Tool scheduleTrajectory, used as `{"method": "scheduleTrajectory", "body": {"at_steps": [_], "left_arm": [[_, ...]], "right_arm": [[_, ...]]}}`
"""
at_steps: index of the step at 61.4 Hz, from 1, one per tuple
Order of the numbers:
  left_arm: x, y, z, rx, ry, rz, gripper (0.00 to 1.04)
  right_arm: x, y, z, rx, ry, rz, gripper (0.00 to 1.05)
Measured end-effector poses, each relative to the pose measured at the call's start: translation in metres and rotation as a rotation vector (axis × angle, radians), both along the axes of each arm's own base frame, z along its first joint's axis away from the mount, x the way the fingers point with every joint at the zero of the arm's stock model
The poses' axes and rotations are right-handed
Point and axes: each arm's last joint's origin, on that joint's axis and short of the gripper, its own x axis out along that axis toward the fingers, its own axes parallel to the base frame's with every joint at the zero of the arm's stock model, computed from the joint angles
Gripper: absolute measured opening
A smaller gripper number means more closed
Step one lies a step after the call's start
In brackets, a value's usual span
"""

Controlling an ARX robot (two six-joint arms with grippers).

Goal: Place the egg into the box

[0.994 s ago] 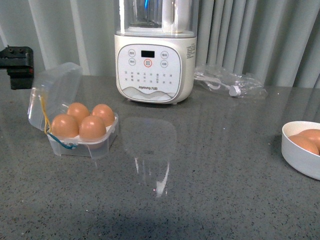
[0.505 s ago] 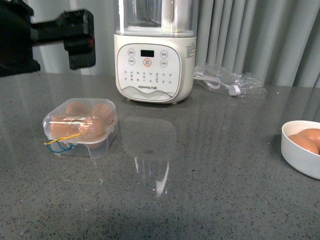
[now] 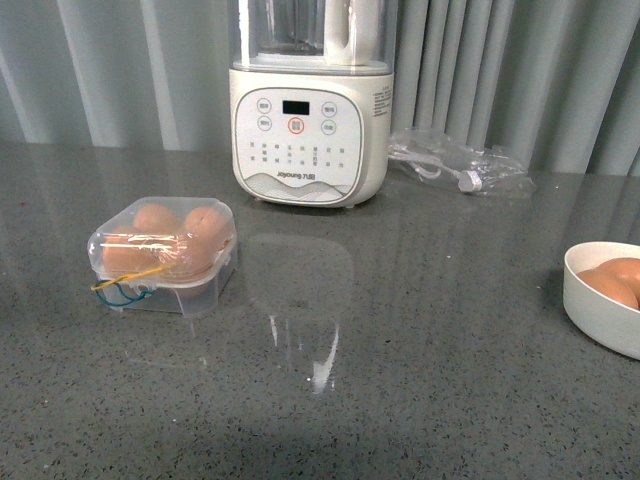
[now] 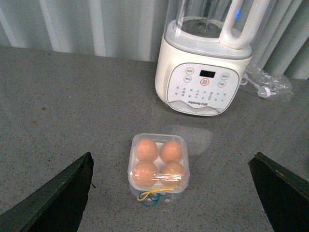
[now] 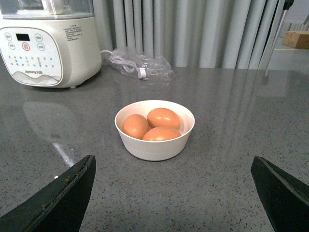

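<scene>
The box (image 3: 162, 256) now sits closed on the tabletop (image 3: 420, 330), its clear lid down over the four eggs where it stood open a second ago. The left arm is gone from the front view.

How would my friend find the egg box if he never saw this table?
Find the big white blender at the back of the grey table. The box sits in front, to its left. It is clear, lid shut over four brown eggs, unlike the white bowl.
</scene>
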Motion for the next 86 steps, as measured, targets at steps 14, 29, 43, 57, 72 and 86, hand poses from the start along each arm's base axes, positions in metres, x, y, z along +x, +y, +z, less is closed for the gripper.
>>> {"method": "scheduleTrajectory", "body": {"at_steps": [14,29,43,57,72,86], "left_arm": [[-0.03,0.007,0.004,0.008,-0.017,0.022,0.97],[-0.047,0.025,-0.046,0.059,-0.163,0.051,0.56],[-0.056,0.039,-0.093,0.076,-0.142,0.054,0.13],[-0.064,0.048,-0.118,0.079,-0.147,0.055,0.04],[-0.071,0.058,-0.141,0.082,-0.146,0.065,0.04],[-0.076,0.058,-0.153,0.082,-0.151,0.065,0.04]], "right_arm": [[0.0,0.0,0.0,0.0,0.0,0.0,0.97],[0.0,0.0,0.0,0.0,0.0,0.0,0.97],[0.0,0.0,0.0,0.0,0.0,0.0,0.97],[0.0,0.0,0.0,0.0,0.0,0.0,0.97],[0.0,0.0,0.0,0.0,0.0,0.0,0.97],[0.0,0.0,0.0,0.0,0.0,0.0,0.97]]}}
